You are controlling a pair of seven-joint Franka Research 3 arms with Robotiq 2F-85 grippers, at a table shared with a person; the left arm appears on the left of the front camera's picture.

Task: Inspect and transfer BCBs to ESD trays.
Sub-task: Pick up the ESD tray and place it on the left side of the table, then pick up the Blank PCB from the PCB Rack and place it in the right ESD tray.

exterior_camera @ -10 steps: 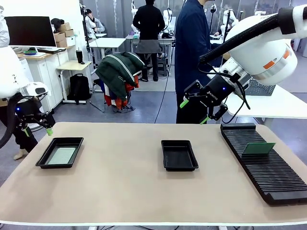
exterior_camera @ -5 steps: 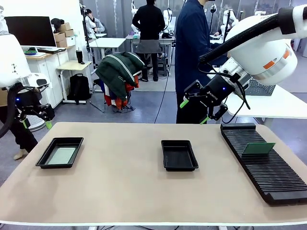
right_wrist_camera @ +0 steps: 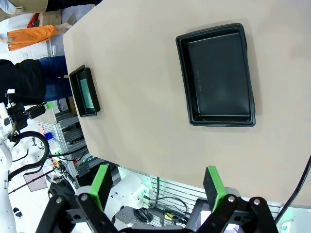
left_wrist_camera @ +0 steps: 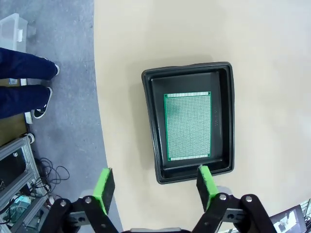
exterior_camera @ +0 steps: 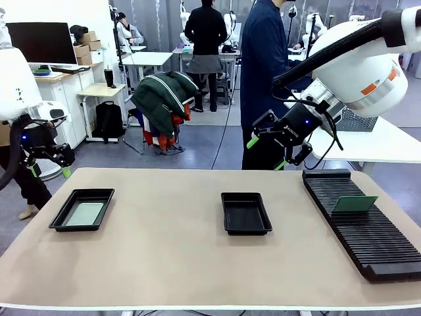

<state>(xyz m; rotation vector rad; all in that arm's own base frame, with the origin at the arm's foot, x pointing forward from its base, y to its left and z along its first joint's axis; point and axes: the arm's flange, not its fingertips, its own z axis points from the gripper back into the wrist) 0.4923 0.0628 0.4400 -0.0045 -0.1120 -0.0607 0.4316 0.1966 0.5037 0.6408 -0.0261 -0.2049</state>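
Trays lie well apart on the table (exterior_camera: 164,263). The left ESD tray (exterior_camera: 77,229) sits at nine o'clock and the middle ESD tray (exterior_camera: 246,214) near the centre, so each arm has its own drop spot. A flat BCB (exterior_camera: 85,212) lies face up inside the left ESD tray, clear of the rims. The middle ESD tray is bare, probably waiting for the next board.

At three o'clock a standing BCB (exterior_camera: 355,203) is propped on edge in the ribs of the slotted rack (exterior_camera: 368,250). This leaves its upper edge free for a pinch.

The left gripper (exterior_camera: 49,170) hangs above the table's ten o'clock edge, jaws spread and empty. Its wrist camera looks straight down on the flat BCB, a pose that suits inspection.

The right gripper (exterior_camera: 266,153) hovers high at about one o'clock, between the middle ESD tray and the slotted rack, jaws wide apart and holding nothing. It is likely placed to reach the standing BCB.
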